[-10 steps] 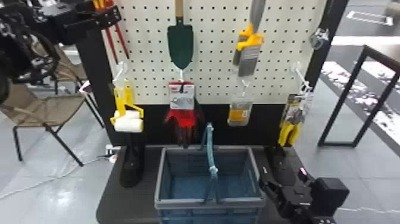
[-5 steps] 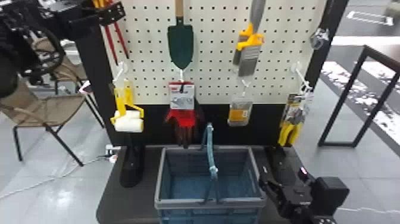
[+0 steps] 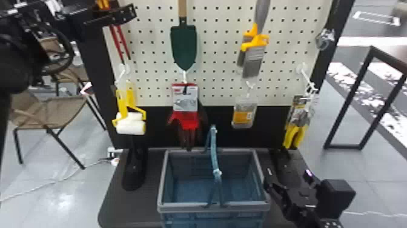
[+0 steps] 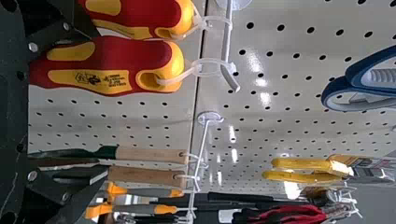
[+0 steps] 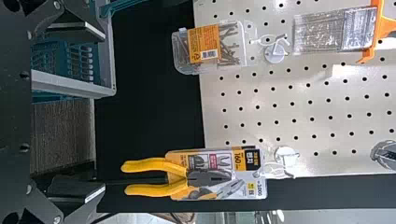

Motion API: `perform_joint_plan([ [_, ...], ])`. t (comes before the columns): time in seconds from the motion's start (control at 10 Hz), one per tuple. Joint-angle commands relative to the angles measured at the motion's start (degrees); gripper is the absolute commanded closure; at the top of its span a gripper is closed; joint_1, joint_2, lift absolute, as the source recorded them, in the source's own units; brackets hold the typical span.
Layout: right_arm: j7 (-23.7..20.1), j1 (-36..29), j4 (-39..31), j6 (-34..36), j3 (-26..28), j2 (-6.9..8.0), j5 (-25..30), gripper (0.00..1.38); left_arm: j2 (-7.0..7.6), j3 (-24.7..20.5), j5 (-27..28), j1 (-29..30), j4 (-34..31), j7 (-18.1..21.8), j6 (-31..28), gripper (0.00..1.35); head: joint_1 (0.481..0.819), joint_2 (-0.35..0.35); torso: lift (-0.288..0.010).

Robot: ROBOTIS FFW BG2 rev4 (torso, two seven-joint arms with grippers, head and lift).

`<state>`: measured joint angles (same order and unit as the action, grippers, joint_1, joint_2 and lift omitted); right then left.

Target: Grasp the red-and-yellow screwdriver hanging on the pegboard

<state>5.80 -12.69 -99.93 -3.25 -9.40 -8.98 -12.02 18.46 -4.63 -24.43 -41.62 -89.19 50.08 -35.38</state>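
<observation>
1. Left claw [image 4: 91, 105], upper left of the head view: we note the fingers spread wide, pinching nothing.
2. Between them sits the red-and-yellow screwdriver [image 4: 107, 70], close to one finger. It is looped by a tie to a white hook [image 4: 229, 56] on the pegboard [image 4: 299, 93]. A twin handle [image 4: 140, 16] hangs just beside it.
3. Right claw [image 5: 93, 112], lower right of the head view beside the blue basket [image 3: 212, 207]: we see it spread and empty, facing yellow pliers [image 5: 177, 179].
</observation>
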Motion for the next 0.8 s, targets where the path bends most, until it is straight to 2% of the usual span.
perform_joint_plan([
  [0.0, 0.0, -0.1, -0.1, 0.0, 0.0, -0.08, -0.1, 0.17, 0.61, -0.1, 4.7, -0.7, -1.6, 0.8, -2.5, 0.73, 0.549, 0.000, -0.100],
  [0.1, 0.0, -0.1, 0.0, 0.1, 0.0, -0.08, -0.2, 0.17, 0.70, 0.1, 5.0, -0.9, -1.7, 1.2, -2.5, 0.85, 0.549, 0.000, -0.100],
  [0.2, -0.1, -0.1, -0.1, 0.1, 0.0, -0.08, -0.4, 0.17, 0.26, -0.2, 4.0, -0.6, -2.0, 0.0, -2.1, 1.26, 0.549, 0.000, -0.100],
  [0.7, -0.1, -0.3, -0.1, 0.2, 0.0, -0.25, -0.6, 0.17, 0.44, -0.6, 5.0, -0.5, -2.0, -0.2, -3.0, 1.22, 0.549, 0.000, -0.100],
])
